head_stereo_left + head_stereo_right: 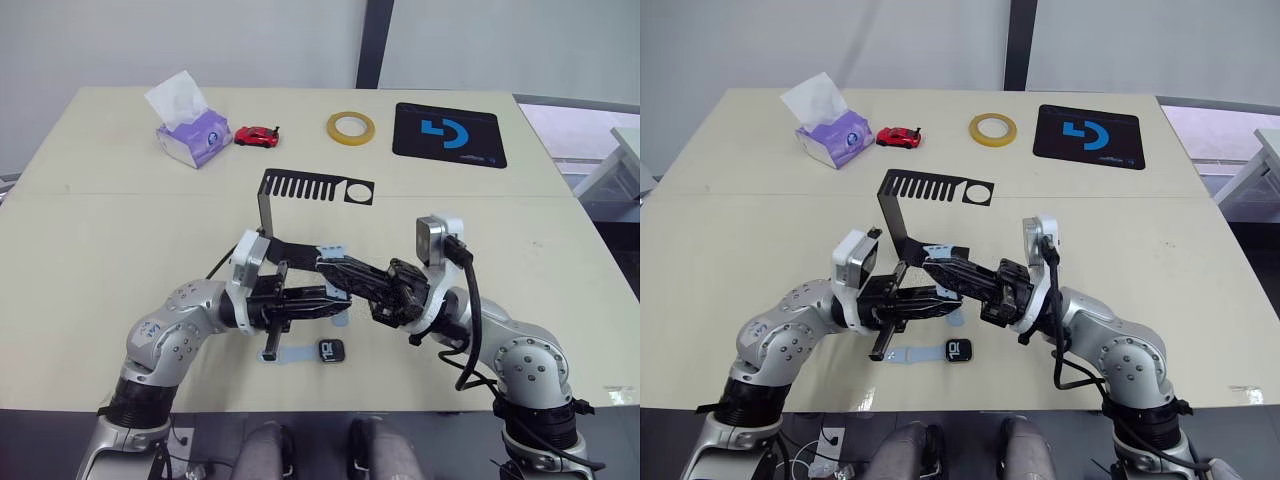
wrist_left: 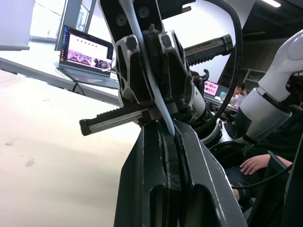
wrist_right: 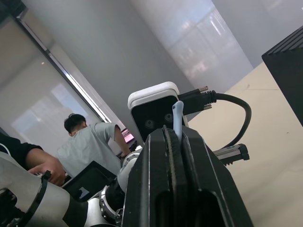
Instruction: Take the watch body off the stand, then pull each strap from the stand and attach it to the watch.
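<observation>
The black stand (image 1: 315, 187) stands upright at the table's middle. In front of it my two grippers meet over the table. My left gripper (image 1: 335, 300) is shut on a pale grey-blue strap (image 2: 154, 90). My right gripper (image 1: 326, 263) is shut on the same strap (image 3: 177, 116), whose ends stick out beside the fingers (image 1: 331, 250). The watch body (image 1: 331, 350) lies flat near the table's front edge, just below the grippers. Another pale strap (image 1: 908, 355) extends from its left side, lying on the table.
Along the far edge sit a purple tissue box (image 1: 190, 130), a red toy car (image 1: 257, 136), a yellow tape roll (image 1: 351, 127) and a black mousepad (image 1: 449, 134). People sit at desks in the background of the wrist views, near a laptop (image 2: 90, 52).
</observation>
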